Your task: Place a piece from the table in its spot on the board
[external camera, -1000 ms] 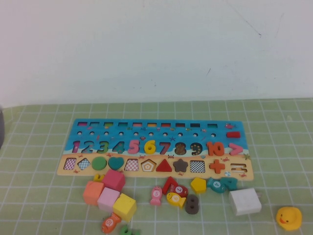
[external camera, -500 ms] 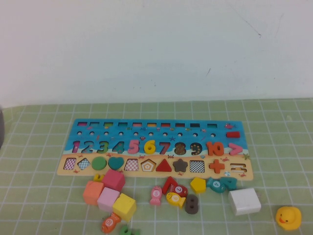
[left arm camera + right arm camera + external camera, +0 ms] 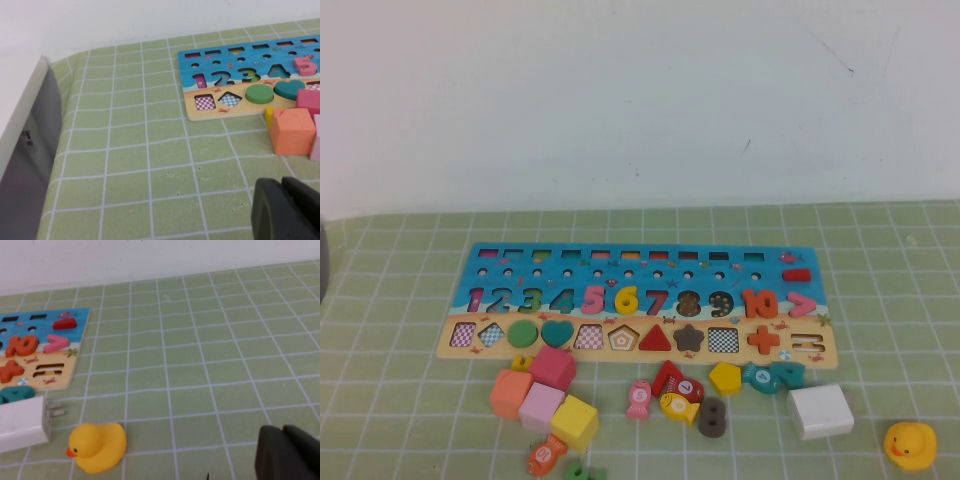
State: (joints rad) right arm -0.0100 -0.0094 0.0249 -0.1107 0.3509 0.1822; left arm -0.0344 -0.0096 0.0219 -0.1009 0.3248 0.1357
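The yellow six (image 3: 626, 299) sits in its slot on the board (image 3: 500, 268), between the pink five (image 3: 593, 299) and the red seven (image 3: 657, 300). The left gripper (image 3: 285, 209) (fingers pressed together) hangs low over the green checked cloth (image 3: 125, 165); ahead of it lie an orange cube (image 3: 292, 131) and a pink cube (image 3: 310, 101) beside the board's edge. The right gripper (image 3: 290, 452), fingers likewise together, hovers off the board's far end, a rubber duck (image 3: 97, 446) and a white charger (image 3: 22, 424) lying between it and the board

Bright, even, diffuse light; faint shadows; soft focus, mildly washed-out wall.
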